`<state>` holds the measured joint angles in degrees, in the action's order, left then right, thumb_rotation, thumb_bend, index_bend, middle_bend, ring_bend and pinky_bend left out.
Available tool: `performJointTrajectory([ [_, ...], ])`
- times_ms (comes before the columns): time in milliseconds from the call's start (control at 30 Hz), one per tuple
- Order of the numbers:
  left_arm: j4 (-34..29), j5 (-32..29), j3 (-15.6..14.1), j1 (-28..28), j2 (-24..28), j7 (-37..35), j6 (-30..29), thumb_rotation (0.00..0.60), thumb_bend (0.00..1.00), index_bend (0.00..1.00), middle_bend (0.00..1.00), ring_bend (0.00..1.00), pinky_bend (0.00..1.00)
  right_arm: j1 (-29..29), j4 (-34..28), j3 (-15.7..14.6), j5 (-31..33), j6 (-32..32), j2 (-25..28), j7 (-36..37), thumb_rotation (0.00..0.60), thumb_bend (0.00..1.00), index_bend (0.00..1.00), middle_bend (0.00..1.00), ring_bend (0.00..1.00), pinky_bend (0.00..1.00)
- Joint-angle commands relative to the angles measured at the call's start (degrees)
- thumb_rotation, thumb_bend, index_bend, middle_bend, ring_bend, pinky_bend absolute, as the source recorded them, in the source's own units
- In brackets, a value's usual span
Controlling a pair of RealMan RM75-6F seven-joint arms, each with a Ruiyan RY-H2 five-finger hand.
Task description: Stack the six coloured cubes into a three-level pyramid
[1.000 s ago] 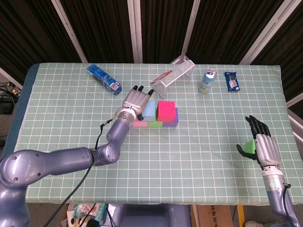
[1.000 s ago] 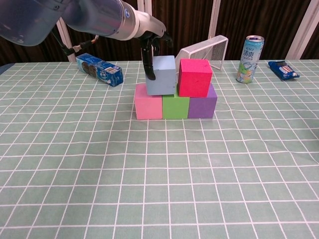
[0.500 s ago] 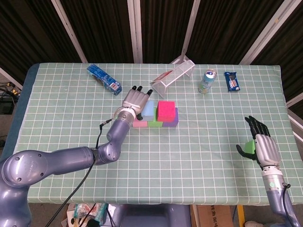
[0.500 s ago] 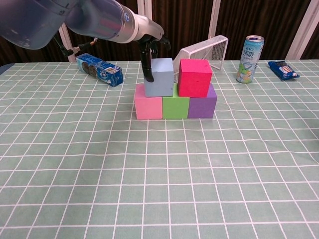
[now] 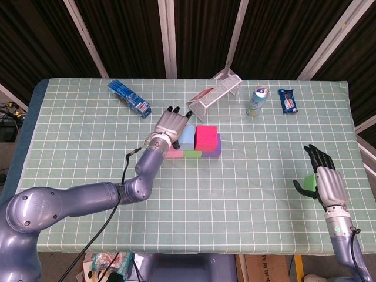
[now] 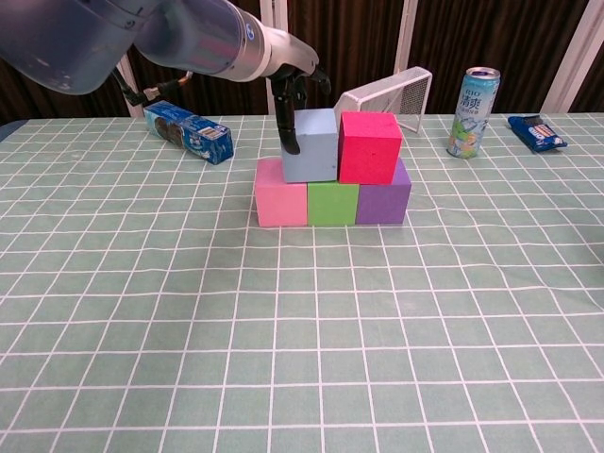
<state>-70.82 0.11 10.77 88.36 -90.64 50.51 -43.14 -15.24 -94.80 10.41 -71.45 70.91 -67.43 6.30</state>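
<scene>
Views: right hand [image 5: 322, 179] and lime cube [image 5: 309, 183] seen in head view only; chest view alone gives the stack side-on, with levels readable.
Base row: pink cube [image 6: 280, 205], green cube [image 6: 331, 203], purple cube [image 6: 382, 202] side by side, touching, mid-table.
Level 2: blue cube [image 6: 310, 144] across pink and green; magenta cube [image 6: 369, 147] across green and purple; the 2 touching or nearly so.
Level 3: not yet placed.
Left hand [image 5: 170, 124]: at blue cube's left face, thumb [image 6: 287, 123] pointing down against it, fingers reaching toward the back; cannot tell whether gripping or only pressing.
Right hand: near the right table edge, well apart from the stack, fingers partly spread, thumb and fingers around lime cube, holding it.
Back of table: snack pack [image 6: 189, 131] left, tipped wire basket [image 6: 386, 91] just behind the stack, can [image 6: 472, 111] and blue packet [image 6: 536, 132] right.
Open room: bare cloth [image 6: 311, 340] in front of the stack and between stack and right hand; tight behind the stack by the basket.
Edges: lime cube close to the right edge; stack well in from every edge.
</scene>
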Motion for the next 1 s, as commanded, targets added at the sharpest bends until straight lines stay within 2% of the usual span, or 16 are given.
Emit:
performJointTrajectory([
  [33,0.15,-0.03,0.00,0.05,-0.17,0.03,0.11,0.600,0.28,0.01,0.35,0.06,0.10,0.01,0.02,0.00,-0.01,0.02,0.00,-0.01,0.600,0.35,0.00,0.00,0.00,0.00],
  [1000,0.36,-0.24,0.25,0.28,-0.95,0.17,-0.21,0.600,0.28,0.01,0.34,0.06,0.10,-0.01,-0.11,-0.04,0.05,-0.33,-0.01,0.02,0.600,0.35,0.00,0.00,0.00,0.00],
])
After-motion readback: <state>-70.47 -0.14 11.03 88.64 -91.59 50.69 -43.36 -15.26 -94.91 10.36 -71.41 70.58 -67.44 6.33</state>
